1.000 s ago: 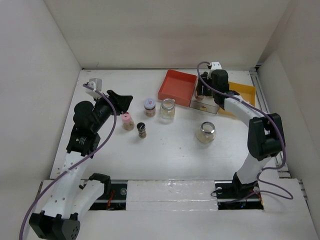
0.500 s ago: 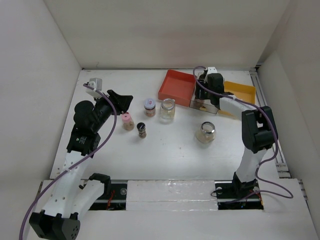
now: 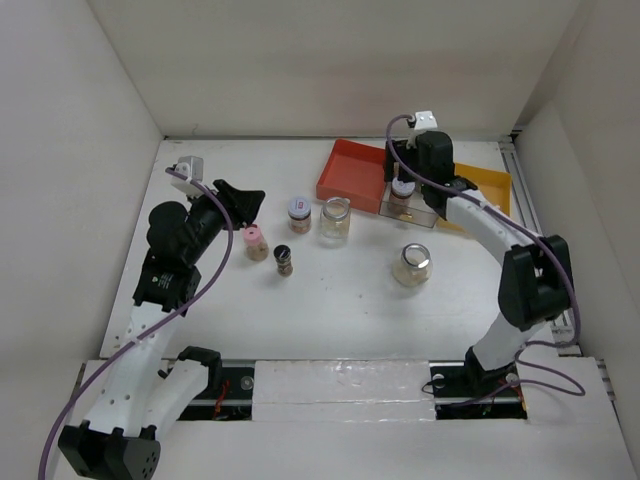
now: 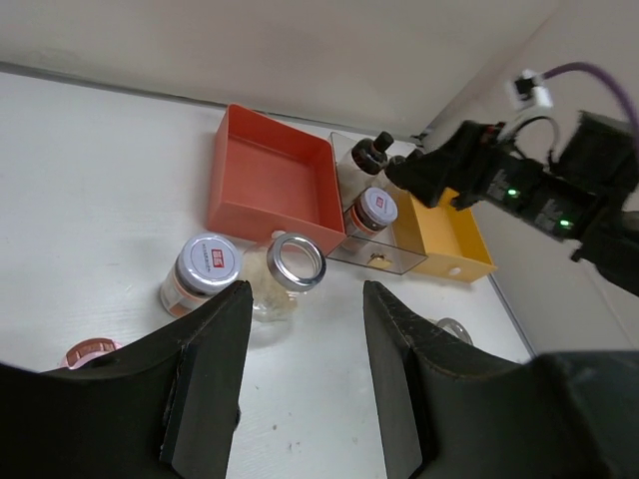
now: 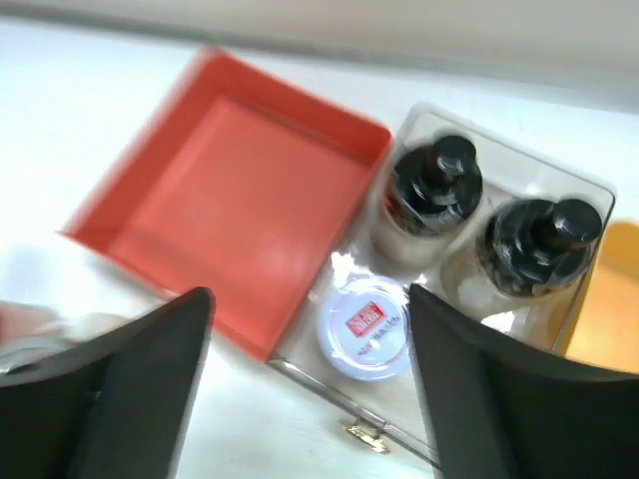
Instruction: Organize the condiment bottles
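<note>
Black-capped bottles [image 5: 436, 190], two of them, stand side by side at the back of the clear tray [image 5: 519, 150], with a short jar [image 5: 366, 324] bearing a red-and-silver lid just in front of them. Out on the table [image 3: 330, 310] stand a pink-capped bottle [image 3: 255, 242], a small black-capped bottle [image 3: 284, 260], a second short lidded jar [image 3: 299, 213], an open-mouthed glass jar [image 3: 336, 220] just beside it, and another glass jar [image 3: 412, 263] well apart, nearer the arm bases. The right gripper [image 5: 310, 294] hangs over the clear tray, fingers spread, holding nothing. The left gripper [image 4: 305, 289] is likewise spread and empty near the pink-capped bottle. The clear tray lies between a red tray [image 3: 355, 172] and a yellow tray [image 3: 485, 185]. The table is matte white, boxed by plain white walls on three sides. The trays are straight-walled rectangles; the jars are round, transparent glass.
</note>
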`<state>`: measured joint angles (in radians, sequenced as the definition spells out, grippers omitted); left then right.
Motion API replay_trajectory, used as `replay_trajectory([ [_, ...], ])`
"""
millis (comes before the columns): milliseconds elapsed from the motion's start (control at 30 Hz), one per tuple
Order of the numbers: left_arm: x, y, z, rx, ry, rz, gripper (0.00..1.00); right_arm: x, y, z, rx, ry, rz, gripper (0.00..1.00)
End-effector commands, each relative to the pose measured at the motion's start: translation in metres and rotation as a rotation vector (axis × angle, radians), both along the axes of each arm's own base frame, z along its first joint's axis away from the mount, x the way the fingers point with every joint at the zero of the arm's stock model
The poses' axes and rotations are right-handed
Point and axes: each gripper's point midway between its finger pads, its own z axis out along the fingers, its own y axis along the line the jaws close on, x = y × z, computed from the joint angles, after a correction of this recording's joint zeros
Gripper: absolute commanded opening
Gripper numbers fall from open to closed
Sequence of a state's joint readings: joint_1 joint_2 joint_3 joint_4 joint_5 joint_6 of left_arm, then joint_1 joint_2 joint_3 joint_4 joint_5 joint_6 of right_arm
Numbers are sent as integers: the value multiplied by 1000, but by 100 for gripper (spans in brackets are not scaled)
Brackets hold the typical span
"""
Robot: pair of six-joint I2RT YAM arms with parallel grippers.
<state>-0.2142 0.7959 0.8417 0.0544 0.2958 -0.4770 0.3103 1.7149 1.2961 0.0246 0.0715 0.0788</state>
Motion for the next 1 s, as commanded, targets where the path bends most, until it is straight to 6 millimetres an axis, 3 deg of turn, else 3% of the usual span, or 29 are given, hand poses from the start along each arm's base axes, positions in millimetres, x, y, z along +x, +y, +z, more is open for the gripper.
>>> replay_trajectory([
  [0,-3,8,19,-8,-68,37,44,-19,29,87,33,-191,89,78],
  [33,-2,9,17,-6,-59,48,44,-25,40,93,22,-207,138,68],
  [67,0,14,14,-3,-46,76,44,-40,72,93,33,-206,249,58],
  [133,0,19,18,-3,-50,108,44,-52,108,89,31,-205,387,33],
  [167,1,22,14,1,-37,125,44,-60,125,82,37,-175,448,33],
  [200,3,27,14,1,-37,157,44,-72,150,76,39,-155,537,34],
  [233,3,30,16,-7,-29,174,44,-73,165,84,47,-163,569,49],
  [267,4,32,12,-2,-16,189,46,-70,178,65,20,-126,602,59],
  [300,6,37,12,-1,-16,217,47,-81,193,53,-5,-73,651,68],
  [367,5,38,14,-9,-11,227,48,-73,214,44,-59,-59,689,84],
  [433,8,43,10,0,12,256,50,-75,221,25,-121,15,703,89],
  [467,8,45,10,0,12,266,50,-73,231,32,-126,1,719,92],
  [533,11,47,4,7,30,280,51,-68,232,1,-169,84,715,93],
  [667,16,53,-7,38,78,318,51,-55,233,-21,-210,122,690,95],
  [967,18,51,-5,38,80,307,52,-67,253,-44,-214,161,757,94],
])
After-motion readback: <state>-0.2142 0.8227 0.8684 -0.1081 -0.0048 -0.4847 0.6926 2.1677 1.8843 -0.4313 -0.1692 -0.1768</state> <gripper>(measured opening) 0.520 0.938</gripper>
